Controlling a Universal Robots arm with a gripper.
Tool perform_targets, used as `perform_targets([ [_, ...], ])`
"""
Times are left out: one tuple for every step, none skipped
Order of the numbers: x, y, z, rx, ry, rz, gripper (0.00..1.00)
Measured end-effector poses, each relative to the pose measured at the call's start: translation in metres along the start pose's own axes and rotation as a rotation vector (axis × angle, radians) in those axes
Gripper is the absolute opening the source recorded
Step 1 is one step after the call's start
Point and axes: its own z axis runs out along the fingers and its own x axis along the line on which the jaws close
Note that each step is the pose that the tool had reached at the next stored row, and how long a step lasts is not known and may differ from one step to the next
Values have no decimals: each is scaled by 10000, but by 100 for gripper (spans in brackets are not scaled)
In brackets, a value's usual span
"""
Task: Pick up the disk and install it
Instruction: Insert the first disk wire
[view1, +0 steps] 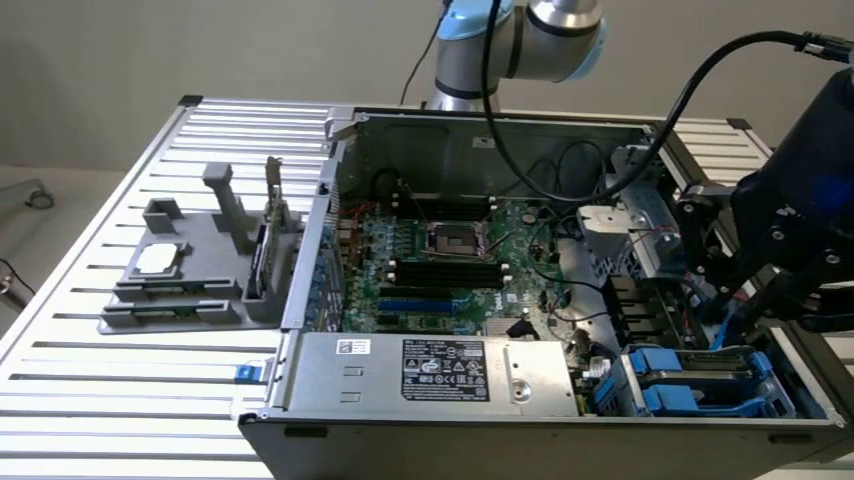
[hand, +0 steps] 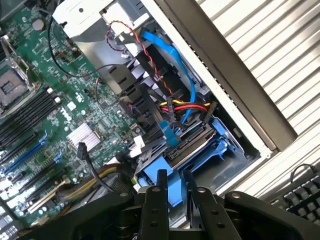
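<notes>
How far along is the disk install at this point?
Looks done: the disk already lies in the blue drive bay at a corner of the computer case. In hand: the gripper hangs close over the disk's blue frame; whether it grips it cannot be told. Left: nothing here shows the disk fully seated, and the gripper has not yet drawn clear.

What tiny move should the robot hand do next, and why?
Probably ease straight down, slowly. The gripper hangs right at the blue-railed disk, which lies in the drive bay, and coloured cables run close by. I can't tell if the disk is fully seated.
</notes>
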Motion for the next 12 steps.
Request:
perform_targets([
  [-1,1,8,-46,34,102,26],
  [-4,3,16,-97,73,192,26],
  [-8,6,23,-153,117,272,26],
  [-13,10,30,-214,166,344,26],
  [-20,15,38,-281,220,411,26],
  [-27,21,45,-346,274,470,26],
  [-34,27,53,-411,327,527,26],
  [-43,34,60,-482,386,584,26],
  [-51,40,68,-549,442,638,26],
  [-59,47,76,-618,499,693,26],
  [-67,53,83,-684,555,746,26],
  [-75,60,91,-748,607,800,26],
])
